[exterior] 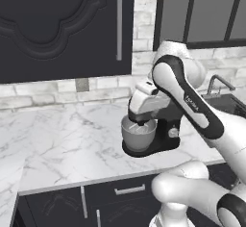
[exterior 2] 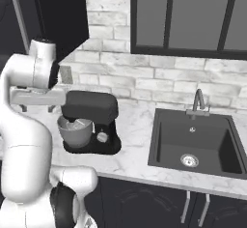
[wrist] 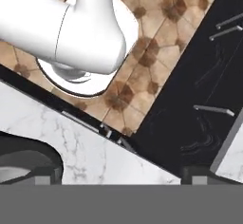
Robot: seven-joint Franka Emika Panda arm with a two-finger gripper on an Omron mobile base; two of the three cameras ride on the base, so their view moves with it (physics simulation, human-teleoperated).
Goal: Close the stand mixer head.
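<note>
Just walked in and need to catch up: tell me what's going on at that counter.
A white robot arm is working on a black stand mixer on the marble counter, left of the sink. Its hand rests at the front of the stand mixer head, which lies about level over the grey bowl, so it looks lowered or nearly so. The gripper is mostly hidden, so whether it is open or shut cannot be told.

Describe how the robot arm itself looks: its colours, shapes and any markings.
The arm has glossy white rounded shells with black bands at the joints; one black band bears small white lettering, too small to read. Its hand is a white boxy block. The two fingertips are small and dark grey.
</note>
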